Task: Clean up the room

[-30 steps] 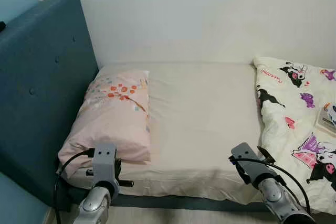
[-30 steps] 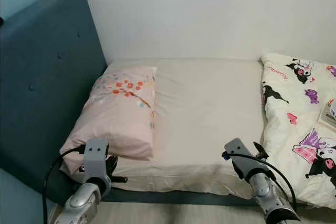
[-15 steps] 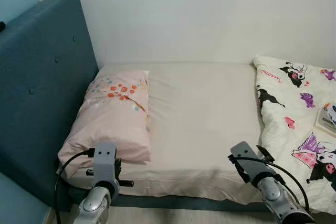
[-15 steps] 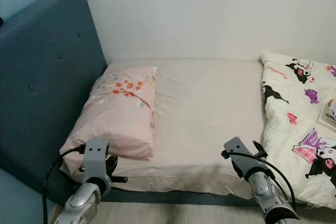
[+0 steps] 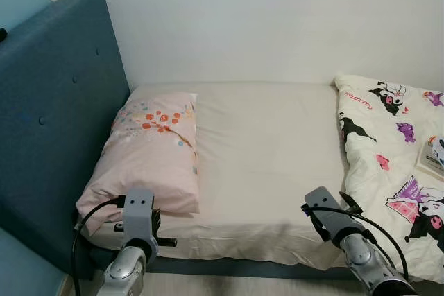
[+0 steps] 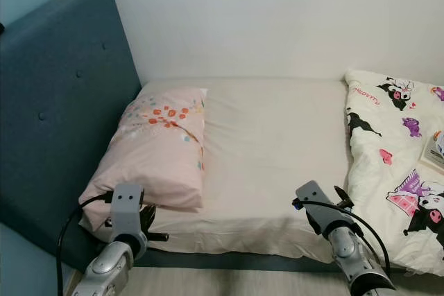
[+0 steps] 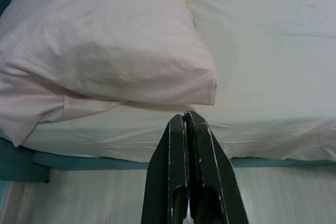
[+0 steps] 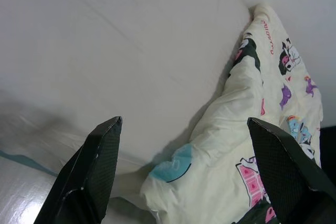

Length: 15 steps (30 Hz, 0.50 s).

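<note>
My left hand (image 7: 185, 124) hovers just off the near edge of the bed (image 5: 263, 143), its two fingers pressed together and holding nothing, pointed at the corner of the pink pillow (image 5: 149, 150). My right hand (image 8: 184, 171) sits at the same near edge further right, its fingers spread wide apart and empty, with the bunched corner of the cartoon-print quilt (image 5: 395, 164) lying just past them.

Over the last second nothing has shifted: both arms are where they were, the view has not moved, and the bedding lies as before. I take that as a pause before a reach, not progress.

Further in, the pillow rests flat against the blue headboard (image 5: 55, 116), already where it belongs. The cream sheet is bare across the middle of the bed. The quilt is heaped on the right, with a small box-like thing (image 5: 433, 157) on top at the far right edge; I cannot tell what it is.

Spreading the quilt looks like the work left, and my open right hand is nearest it.
</note>
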{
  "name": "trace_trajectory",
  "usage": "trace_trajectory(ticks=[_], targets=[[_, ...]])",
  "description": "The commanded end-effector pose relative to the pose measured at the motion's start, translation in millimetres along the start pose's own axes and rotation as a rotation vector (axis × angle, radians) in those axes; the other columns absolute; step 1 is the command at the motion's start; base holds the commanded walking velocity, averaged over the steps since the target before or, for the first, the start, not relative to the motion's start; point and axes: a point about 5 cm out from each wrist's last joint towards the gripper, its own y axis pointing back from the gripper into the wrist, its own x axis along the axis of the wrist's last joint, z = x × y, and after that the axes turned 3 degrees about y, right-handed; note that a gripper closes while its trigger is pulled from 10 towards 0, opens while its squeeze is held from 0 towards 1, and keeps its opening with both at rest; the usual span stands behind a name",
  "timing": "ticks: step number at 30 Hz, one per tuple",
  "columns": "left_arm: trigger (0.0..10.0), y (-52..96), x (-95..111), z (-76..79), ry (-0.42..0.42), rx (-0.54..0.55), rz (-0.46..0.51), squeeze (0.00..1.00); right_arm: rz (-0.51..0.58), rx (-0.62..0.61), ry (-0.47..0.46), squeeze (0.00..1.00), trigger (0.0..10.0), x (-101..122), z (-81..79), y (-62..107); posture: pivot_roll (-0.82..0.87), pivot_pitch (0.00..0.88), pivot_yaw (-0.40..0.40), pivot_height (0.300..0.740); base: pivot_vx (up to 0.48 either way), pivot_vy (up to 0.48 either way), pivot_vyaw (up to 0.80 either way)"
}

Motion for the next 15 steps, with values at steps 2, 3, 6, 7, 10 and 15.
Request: trace_trajectory(ticks=[2, 3, 6, 7, 10, 15], targets=[[10.0, 0.4, -0.6, -0.3, -0.002, 0.002, -0.004, 0.0, -0.019, 0.012, -0.004, 0.0, 10.0, -2.0, -4.3, 0.5, 0.01, 0.118, 0.001, 0.74, 0.0, 0.0, 0.0], [10.0, 0.4, -0.6, -0.3, -0.002, 0.002, -0.004, 0.0, -0.019, 0.012, -0.004, 0.0, 10.0, -2.0, -4.3, 0.5, 0.01, 0.118, 0.001, 0.74, 0.0, 0.0, 0.0], [10.0, 0.3, -0.4, 0.1, -0.002, 0.002, -0.003, 0.0, -0.02, 0.011, -0.004, 0.0, 10.0, -2.1, -3.9, 0.4, 0.01, 0.118, 0.001, 0.74, 0.0, 0.0, 0.0], [10.0, 0.3, -0.4, 0.0, -0.001, 0.003, -0.003, 0.0, -0.02, 0.011, -0.004, 0.0, 10.0, -2.1, -3.7, 0.3, 0.01, 0.119, 0.001, 0.74, 0.0, 0.0, 0.0], [10.0, 0.3, -0.3, -0.5, -0.002, 0.003, -0.003, 0.0, -0.021, 0.011, -0.004, 0.0, 10.0, -2.1, -3.3, 0.2, 0.01, 0.121, 0.001, 0.74, 0.0, 0.0, 0.0], [10.0, 0.3, -0.4, -0.7, -0.003, 0.004, -0.003, 0.0, -0.022, 0.011, -0.004, 0.0, 10.0, -2.1, -2.9, 0.0, 0.01, 0.121, 0.002, 0.74, 0.0, 0.0, 0.0]])
